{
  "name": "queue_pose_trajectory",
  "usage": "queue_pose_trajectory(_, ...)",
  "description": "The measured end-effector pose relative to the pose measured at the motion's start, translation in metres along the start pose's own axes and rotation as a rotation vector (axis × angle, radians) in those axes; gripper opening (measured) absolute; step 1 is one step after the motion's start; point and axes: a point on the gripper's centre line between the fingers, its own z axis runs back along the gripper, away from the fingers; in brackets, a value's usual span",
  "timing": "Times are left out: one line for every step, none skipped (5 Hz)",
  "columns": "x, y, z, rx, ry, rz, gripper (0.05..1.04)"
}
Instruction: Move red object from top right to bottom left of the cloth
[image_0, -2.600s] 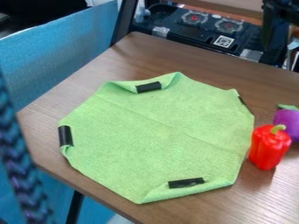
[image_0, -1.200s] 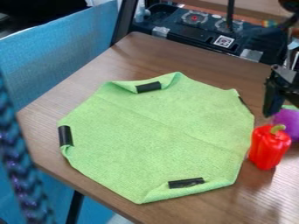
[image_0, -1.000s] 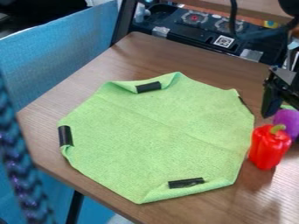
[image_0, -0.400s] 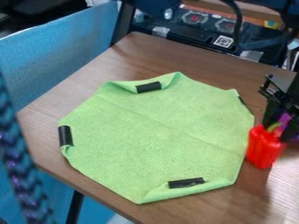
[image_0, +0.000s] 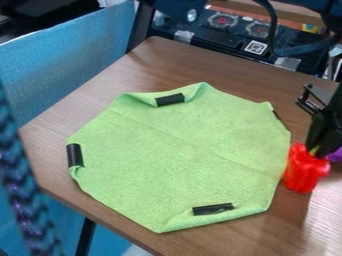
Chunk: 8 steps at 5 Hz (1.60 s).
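Gripper (image_0: 319, 152) tip-down at top of red pepper (image_0: 304, 173)

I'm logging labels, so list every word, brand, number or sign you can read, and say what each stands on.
No words, brands or numbers can be read.
Black-and-white code on the black case behind the table: too small to decode.
Cloth, tape strips, pepper: no print visible.

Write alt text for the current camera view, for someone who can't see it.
A black gripper hangs down at the top of a red pepper, by the right edge of a green cloth on a wooden table. Black strips lie along the cloth's edges; something purple shows beside the pepper.
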Motion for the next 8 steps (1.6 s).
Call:
queue_pose_trajectory(-0.003,0.02,-0.001,-0.016,0.024,0.063,0.095)
queue_pose_trajectory(-0.006,0.047,0.002,-0.049,0.039,0.139,0.095)
queue_pose_trajectory(-0.004,0.072,0.022,-0.078,0.004,0.225,0.093)
queue_pose_trajectory(-0.012,0.1,0.034,-0.142,0.007,0.313,0.093)
queue_pose_trajectory(-0.021,0.121,0.063,-0.228,-0.087,0.362,0.093)
queue_pose_trajectory(-0.036,0.135,0.066,-0.262,-0.08,0.444,0.093)
queue_pose_trajectory(-0.054,0.139,0.043,-0.229,-0.01,0.482,0.093)
queue_pose_trajectory(-0.085,0.15,0.034,-0.13,0.03,0.545,0.092)
